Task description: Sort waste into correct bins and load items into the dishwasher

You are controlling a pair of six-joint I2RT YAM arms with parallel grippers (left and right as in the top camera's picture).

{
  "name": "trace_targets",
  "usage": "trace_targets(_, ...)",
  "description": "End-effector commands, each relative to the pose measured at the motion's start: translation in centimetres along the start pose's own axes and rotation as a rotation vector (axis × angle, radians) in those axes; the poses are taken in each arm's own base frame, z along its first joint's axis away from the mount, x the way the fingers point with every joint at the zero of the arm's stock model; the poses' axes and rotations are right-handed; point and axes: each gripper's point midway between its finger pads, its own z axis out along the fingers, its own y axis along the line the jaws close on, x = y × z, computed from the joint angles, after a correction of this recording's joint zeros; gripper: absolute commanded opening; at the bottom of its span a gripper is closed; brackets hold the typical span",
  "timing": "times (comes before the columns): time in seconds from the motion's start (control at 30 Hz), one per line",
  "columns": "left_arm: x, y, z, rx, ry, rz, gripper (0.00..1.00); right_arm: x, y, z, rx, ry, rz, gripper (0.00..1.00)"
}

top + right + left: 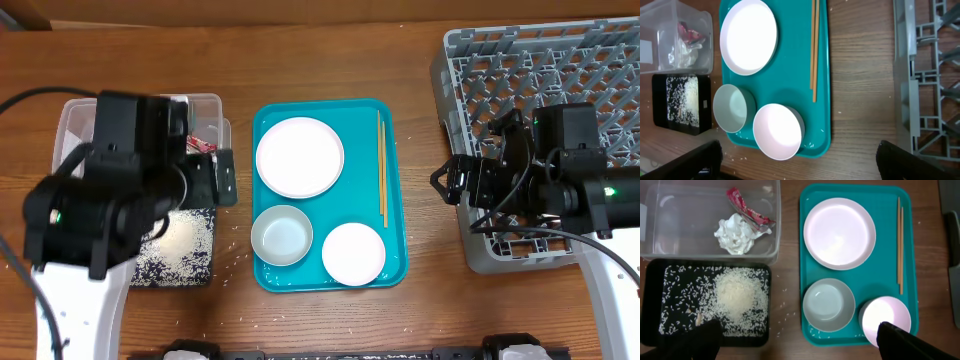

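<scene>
The red wrapper and the white tissue wad lie in the clear tub. A heap of rice fills the black tray. A large white plate, a bowl, a smaller white dish and chopsticks sit on the teal tray. My left gripper is open and empty above the black tray, by the front edge of the clear tub. My right gripper is open and empty by the left edge of the grey dish rack.
Loose rice grains lie on the wooden table between the black tray and the teal tray, and a few lie on the teal tray floor near the bowl. The rack stands at the table's far right.
</scene>
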Motion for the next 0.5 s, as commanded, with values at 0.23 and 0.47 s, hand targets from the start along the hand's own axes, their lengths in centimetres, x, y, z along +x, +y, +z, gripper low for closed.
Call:
trace_targets(0.23,3.0,-1.0,-2.8,0.09,0.021,0.011,1.0,-1.7,0.3,-0.2,0.002,-0.077,-0.039,1.0)
trace_targets(0.47,2.8,-1.0,-2.3,0.083,0.039,0.011,1.0,-1.7,0.3,-0.2,0.002,-0.078,-0.039,1.0)
